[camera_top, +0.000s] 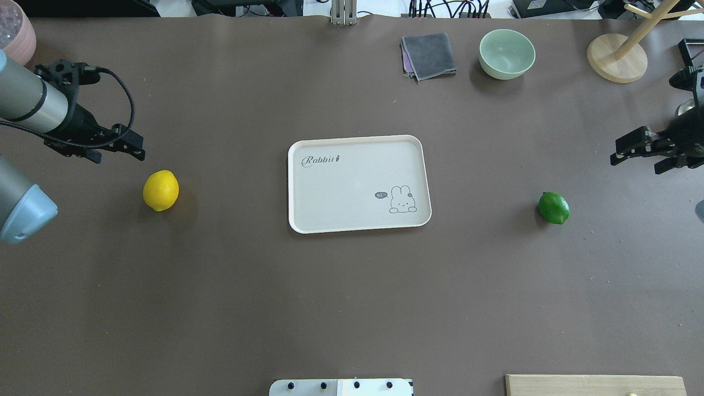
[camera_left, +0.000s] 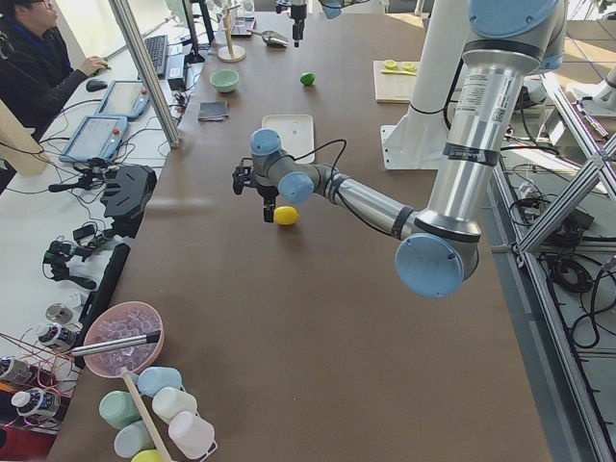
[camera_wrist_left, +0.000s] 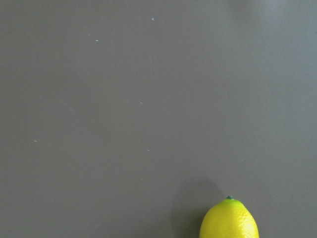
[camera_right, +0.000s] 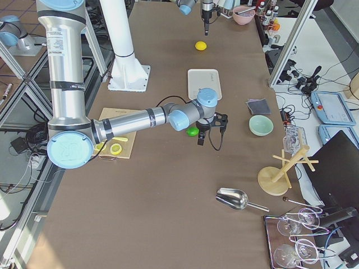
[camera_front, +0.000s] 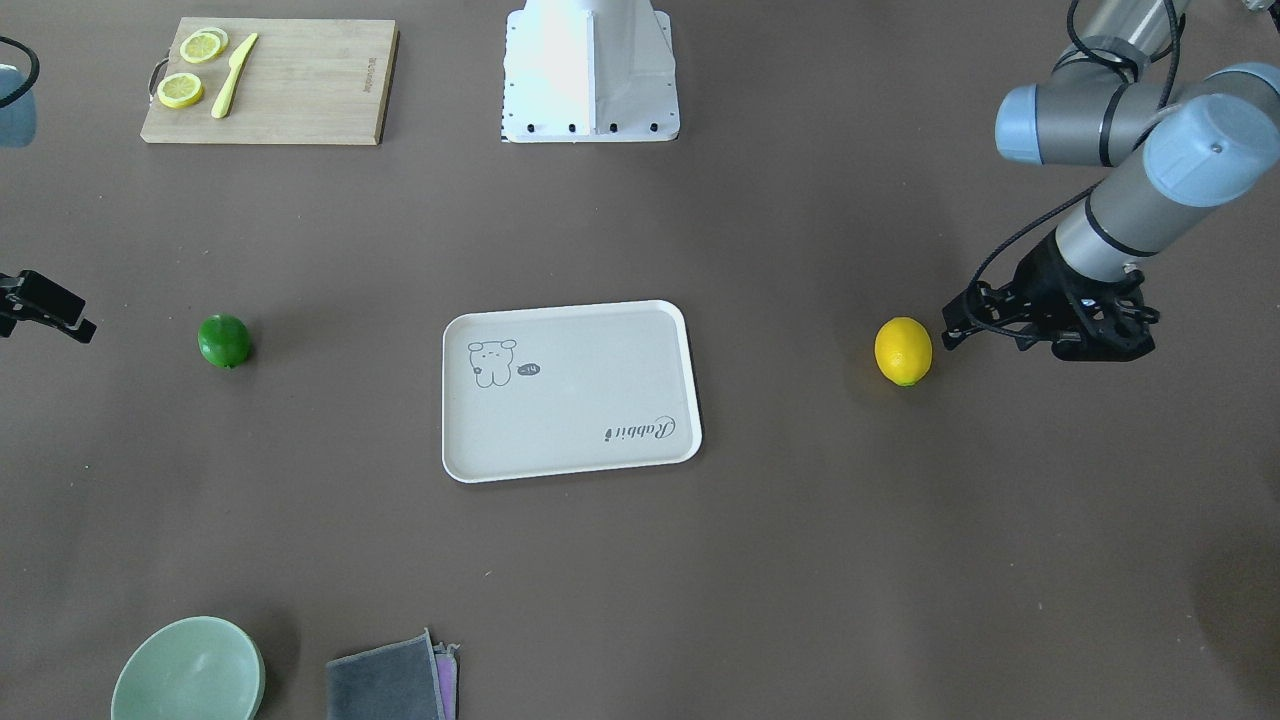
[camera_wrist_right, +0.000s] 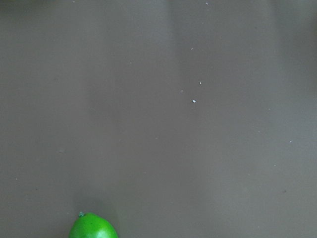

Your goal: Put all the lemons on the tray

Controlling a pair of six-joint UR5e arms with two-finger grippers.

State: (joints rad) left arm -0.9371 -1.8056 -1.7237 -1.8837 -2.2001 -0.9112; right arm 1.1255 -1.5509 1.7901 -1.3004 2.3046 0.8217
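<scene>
The yellow lemon (camera_top: pixel 160 190) lies on the table (camera_top: pixel 220 308) well to the left of the tray (camera_top: pixel 352 181), and the green lemon (camera_top: pixel 554 208) lies on the table well to its right; neither touches the tray, which sits flat at the table's middle with its rabbit drawing up. The left gripper (camera_top: pixel 118 157) hangs above the table near the yellow lemon, on its far side and apart from it, fingers spread and holding nothing. Its wrist camera catches only the lemon's greenish tip end at the bottom edge of the picture. The right gripper (camera_top: pixel 638 164) hangs near the green lemon in the same way, off to its far right, fingers spread and holding nothing. At the far edge stand a pale green bowl (camera_top: pixel 506 53), a folded grey cloth (camera_top: pixel 429 55) just beside it, and a wooden stand (camera_top: pixel 616 58). Near the robot's base, on its right, a board (camera_front: pixel 290 85) carries two lemon slices (camera_front: pixel 190 68) and a yellow knife (camera_front: pixel 233 76).
</scene>
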